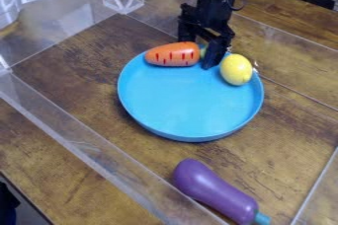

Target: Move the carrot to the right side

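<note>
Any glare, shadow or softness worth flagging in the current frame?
Camera view: small bright highlights on the eggplant, pale reflections along the clear plastic edging; the dark end effector blends into itself, its finger outlines hard to separate; fine detail is soft.

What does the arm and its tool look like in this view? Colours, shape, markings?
The arm is dark, near black, entering at the top edge. The tool is dark too, with slim, angular, jointed-looking fingers. Small pale glints show on it. No lettering can be made out at this resolution.
</note>
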Available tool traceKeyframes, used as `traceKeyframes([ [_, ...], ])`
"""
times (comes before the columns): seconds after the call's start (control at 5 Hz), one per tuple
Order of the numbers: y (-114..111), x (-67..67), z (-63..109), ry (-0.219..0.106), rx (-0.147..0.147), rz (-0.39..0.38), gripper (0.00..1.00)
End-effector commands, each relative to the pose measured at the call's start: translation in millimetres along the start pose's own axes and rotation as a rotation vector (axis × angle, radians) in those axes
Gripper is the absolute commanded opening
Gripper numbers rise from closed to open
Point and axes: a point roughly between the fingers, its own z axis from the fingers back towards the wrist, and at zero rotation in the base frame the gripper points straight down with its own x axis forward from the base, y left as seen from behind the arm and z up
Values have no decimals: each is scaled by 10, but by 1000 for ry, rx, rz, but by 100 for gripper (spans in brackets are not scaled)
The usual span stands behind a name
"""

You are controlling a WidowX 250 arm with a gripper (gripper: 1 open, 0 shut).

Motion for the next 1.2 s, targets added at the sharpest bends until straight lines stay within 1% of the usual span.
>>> traceKeyframes([
  [0.0, 208, -36, -5, -26, 10, 17, 100],
  [0.6, 152, -82, -88, 0, 13, 188, 100],
  [1.0, 277, -101, -134, 7, 10, 191, 100],
])
